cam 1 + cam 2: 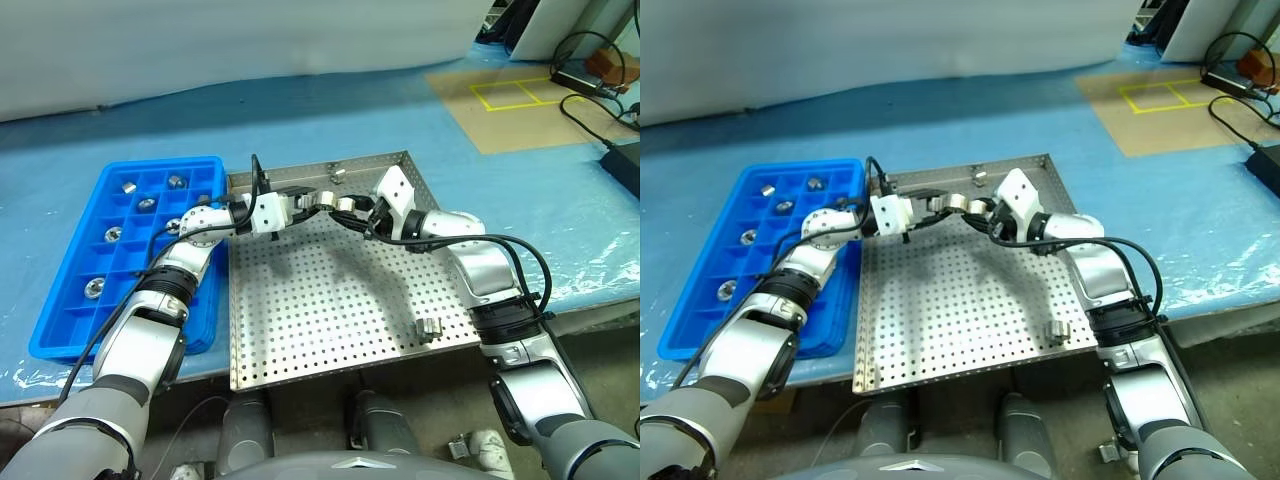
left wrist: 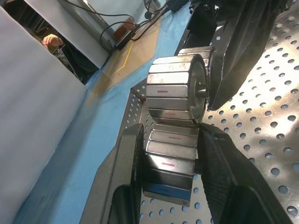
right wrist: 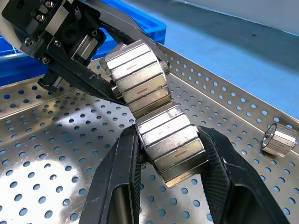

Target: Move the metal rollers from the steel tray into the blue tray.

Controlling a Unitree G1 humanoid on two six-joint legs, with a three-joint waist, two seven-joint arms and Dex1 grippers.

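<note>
Over the far part of the steel tray (image 1: 320, 300) my two grippers meet tip to tip. My left gripper (image 1: 318, 203) is shut on a faceted silver metal roller (image 2: 169, 163). My right gripper (image 1: 347, 208) is shut on a second roller (image 3: 170, 144). A third roller sits between the two, touching both. A loose roller (image 1: 430, 328) lies near the steel tray's front right corner, and another (image 1: 337, 173) lies by its far rim. To the left, the blue tray (image 1: 160, 163) holds several rollers (image 1: 113, 234) in separate compartments.
Both trays rest on a table covered with blue sheeting (image 1: 560, 200). The steel tray's front edge overhangs the table's front. At the far right are a brown board with a yellow taped square (image 1: 510, 93), black cables and a dark box (image 1: 625, 160).
</note>
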